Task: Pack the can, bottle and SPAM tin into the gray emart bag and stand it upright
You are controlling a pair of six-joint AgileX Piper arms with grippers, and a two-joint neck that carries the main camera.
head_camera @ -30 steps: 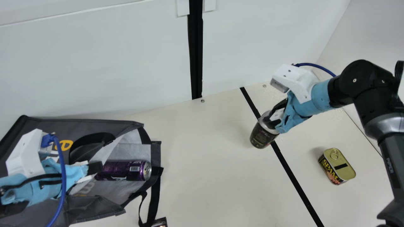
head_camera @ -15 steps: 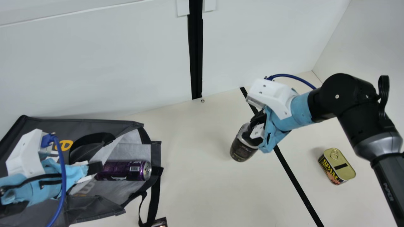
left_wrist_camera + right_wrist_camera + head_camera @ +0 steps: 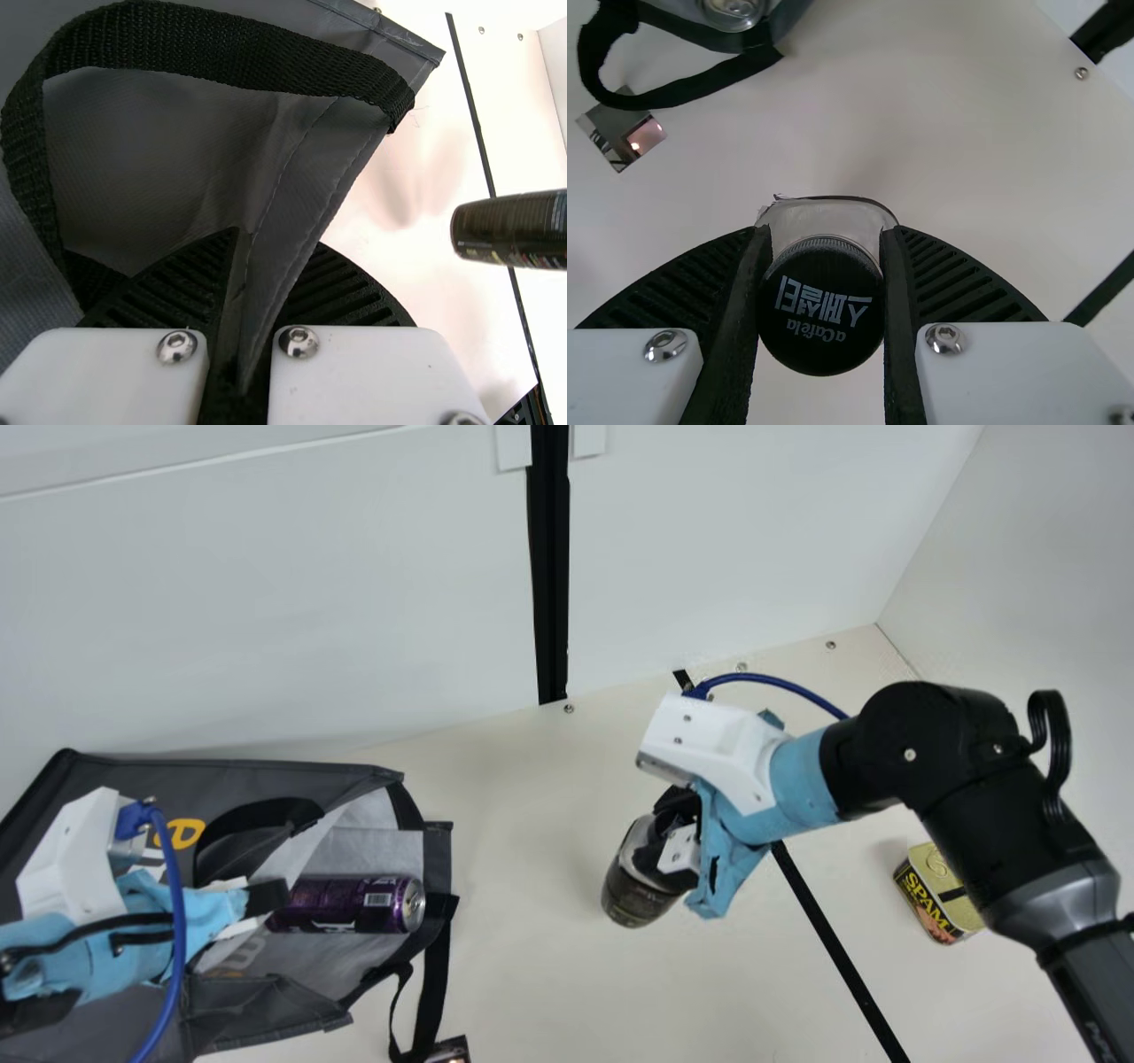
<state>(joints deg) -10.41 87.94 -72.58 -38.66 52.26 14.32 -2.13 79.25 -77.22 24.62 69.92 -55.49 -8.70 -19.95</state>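
Gripping the tilted bottle (image 3: 633, 899) near its cap in the jaws of our right gripper (image 3: 664, 841), we clench fabric of the gray emart bag (image 3: 266, 779) between the jaws of our left gripper (image 3: 270, 897). The can (image 3: 341, 905) lies sideways inside the bag; the SPAM tin (image 3: 926, 895) rests on the counter (image 3: 532, 965).

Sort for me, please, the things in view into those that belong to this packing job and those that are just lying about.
For the job:
- gray emart bag
- purple can, in the bag
- bottle, in the right claw
- SPAM tin, on the table

Not for the job:
- small square item, beside the bag
- black strip across the table
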